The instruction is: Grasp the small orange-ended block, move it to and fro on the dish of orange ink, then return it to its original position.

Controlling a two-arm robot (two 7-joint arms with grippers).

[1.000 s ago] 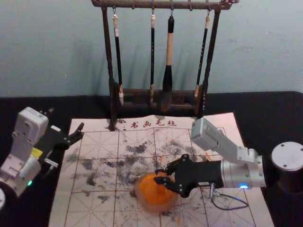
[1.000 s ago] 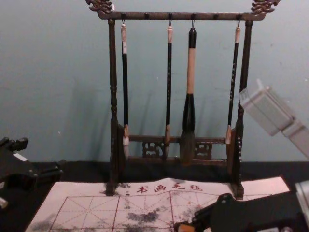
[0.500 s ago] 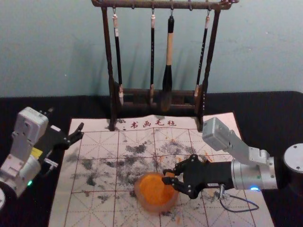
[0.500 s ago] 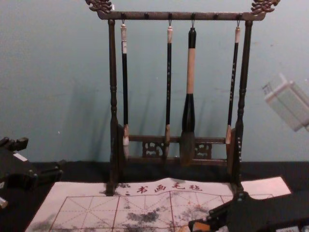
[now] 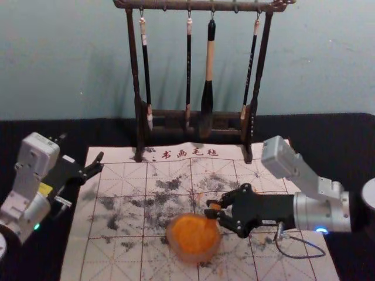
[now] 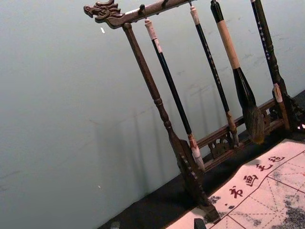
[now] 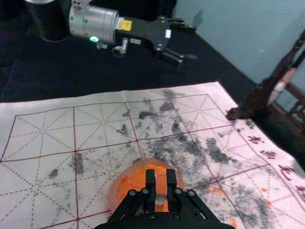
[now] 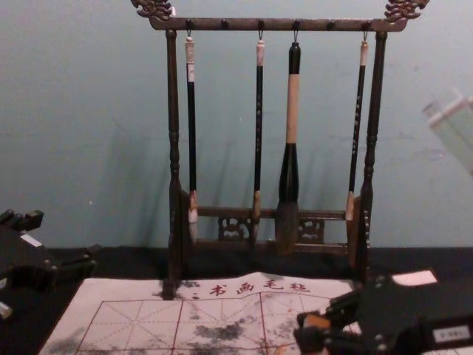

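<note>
Right pincer (image 5: 209,209): pressed on the small block from both sides, reaching in from the robot's right, its tips by the dish's far right part as the head view has it; in the chest view it comes in low at the right edge
Small block (image 7: 161,183): pinched between the two tips, orange over most of the face that shows, with a paler end towards the right wrist camera; whether it touches the dish, I cannot tell
Dish (image 5: 173,248): round, with a pale see-through rim, sitting on the mat in front of the robot
Ink (image 5: 188,235): bright orange, spread across the inside of the dish
Left pincer (image 5: 82,147): spread wide with nothing between its fingers, idle off to the robot's left, by the mat's far left corner
Mat (image 5: 117,254): whitish, ruled in red squares with dashed guide lines, red characters along its far edge; black smudges over much of it, small orange spots to the right of the dish
Rack (image 8: 236,24): dark carved wood, standing upright at the mat's far edge, its top bar ending in carved heads
Brushes: four hanging tips down from the rack, three slim and one thick brush (image 8: 293,111) with a pale wooden band
Counter (image 5: 328,132): black-covered, running beneath the mat and out on both sides, up to a blue-grey wall (image 5: 328,58)
</note>
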